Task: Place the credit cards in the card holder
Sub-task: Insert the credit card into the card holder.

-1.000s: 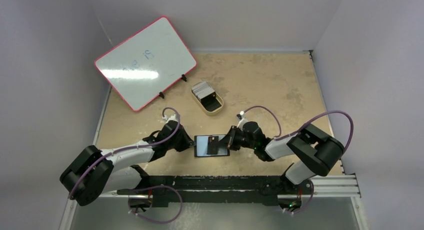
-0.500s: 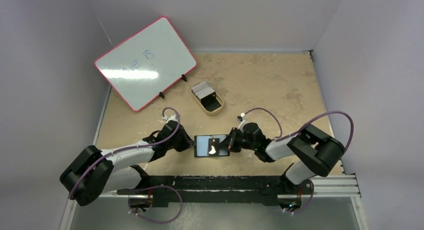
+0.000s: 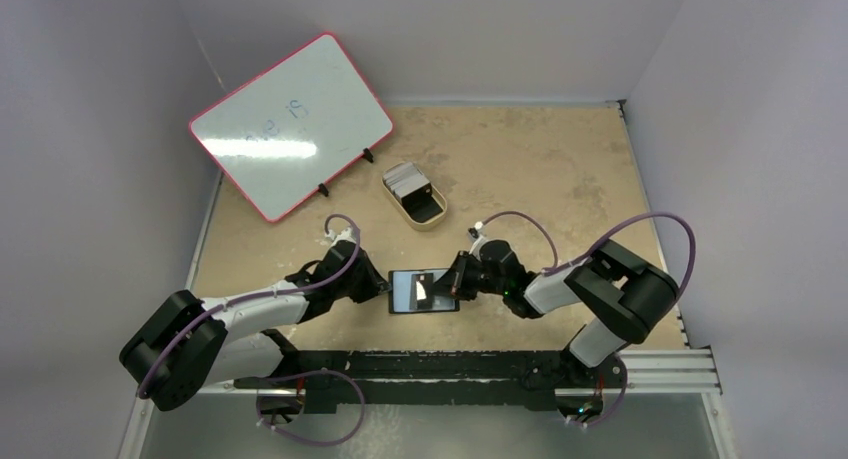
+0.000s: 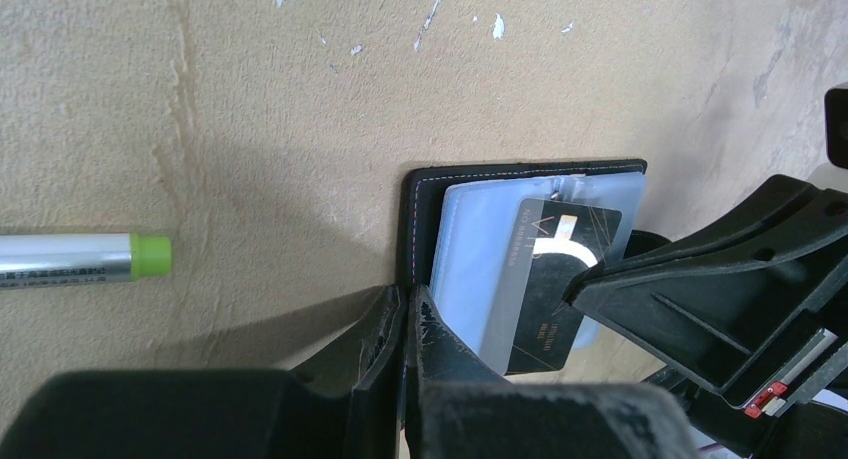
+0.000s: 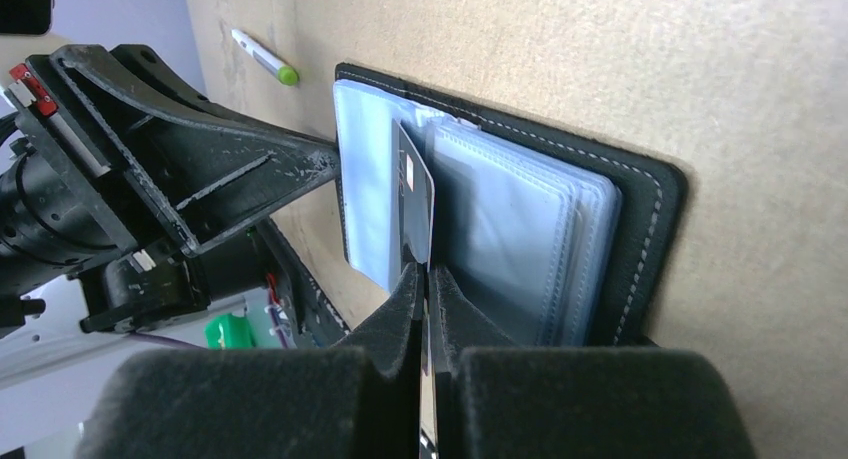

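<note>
The card holder (image 3: 405, 291) lies open on the table between my two arms, its bluish plastic sleeves (image 5: 500, 229) fanned out. The left gripper (image 4: 408, 297) is shut on the holder's black stitched left edge (image 4: 420, 219). Over the sleeves, the right gripper (image 5: 427, 271) is shut on one dark credit card (image 5: 413, 194). That card (image 4: 560, 279) stands on edge between the sleeves and glints in the light. More whitish credit cards (image 3: 405, 176) are stacked in a tan oval tin (image 3: 428, 211) farther back.
A silver pen with a green cap (image 4: 80, 259) lies on the table left of the holder. A red-framed whiteboard (image 3: 290, 124) leans at the back left. The grey walls close in on both sides.
The right gripper has crept slightly left over the holder and the held card's tilt has changed, so its glint differs. The left arm has not moved.
</note>
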`<state>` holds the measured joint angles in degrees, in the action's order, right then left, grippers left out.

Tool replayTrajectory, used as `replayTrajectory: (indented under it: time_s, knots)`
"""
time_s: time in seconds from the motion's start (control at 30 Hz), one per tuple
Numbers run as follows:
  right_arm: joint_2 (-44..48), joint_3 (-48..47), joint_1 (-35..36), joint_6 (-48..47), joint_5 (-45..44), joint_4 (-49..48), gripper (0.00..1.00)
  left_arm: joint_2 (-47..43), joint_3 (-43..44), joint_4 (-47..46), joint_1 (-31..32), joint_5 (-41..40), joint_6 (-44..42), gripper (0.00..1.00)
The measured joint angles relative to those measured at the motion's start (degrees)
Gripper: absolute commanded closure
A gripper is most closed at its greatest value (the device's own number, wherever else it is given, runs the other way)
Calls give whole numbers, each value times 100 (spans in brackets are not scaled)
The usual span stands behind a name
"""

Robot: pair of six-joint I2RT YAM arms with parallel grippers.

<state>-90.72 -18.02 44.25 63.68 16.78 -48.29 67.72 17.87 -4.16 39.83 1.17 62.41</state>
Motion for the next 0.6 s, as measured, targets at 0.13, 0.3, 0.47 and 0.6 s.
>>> replayTrajectory:
  time_s: [0.13, 0.3, 0.47, 0.6]
  knots:
    - [-203, -208, 0, -87, 96, 2, 100, 2, 0, 0, 0, 7, 0, 100]
    - [-398, -494, 0, -247, 232, 177, 100, 0, 0, -4, 4, 7, 0, 100]
    - [-520, -675, 20, -398, 334, 328, 100, 2, 0, -4, 11, 7, 0, 100]
    - [-573, -822, 79, -494, 339, 490, 100, 2, 0, -7, 11, 7, 0, 100]
